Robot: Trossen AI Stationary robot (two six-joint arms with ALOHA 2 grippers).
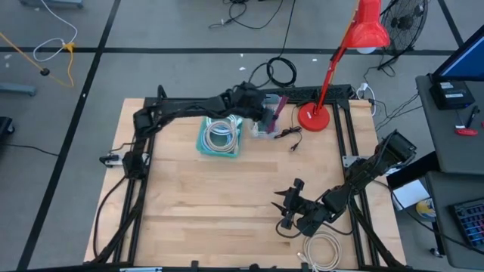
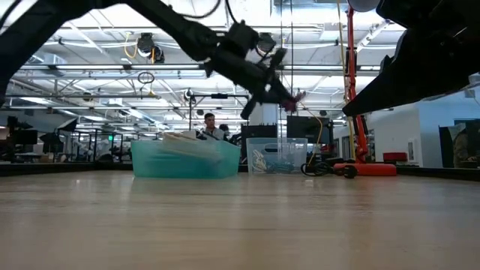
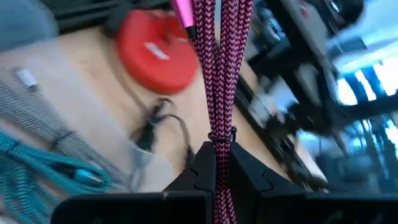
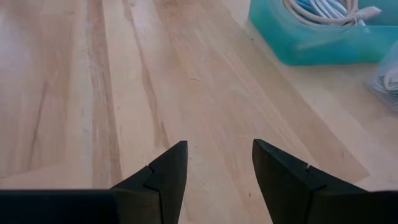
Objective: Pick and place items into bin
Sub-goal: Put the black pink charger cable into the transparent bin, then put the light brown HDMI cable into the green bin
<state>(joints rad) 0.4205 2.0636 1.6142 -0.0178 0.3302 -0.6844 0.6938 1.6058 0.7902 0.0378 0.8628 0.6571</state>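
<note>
Gripper fingers of the left gripper [image 3: 214, 165] pinch the maroon cord [image 3: 219, 74], a braided bundle held in the air above the clear bin [image 1: 265, 130], near the red lamp [image 1: 316, 115] base. Just beside it sits the teal bin [image 1: 219, 148], holding white coils [image 1: 220, 132]. Near the table [image 1: 227, 204] front edge, the right gripper [image 4: 219, 165] hovers with fingers spread, close to a beige coil [image 1: 324, 251].
</note>
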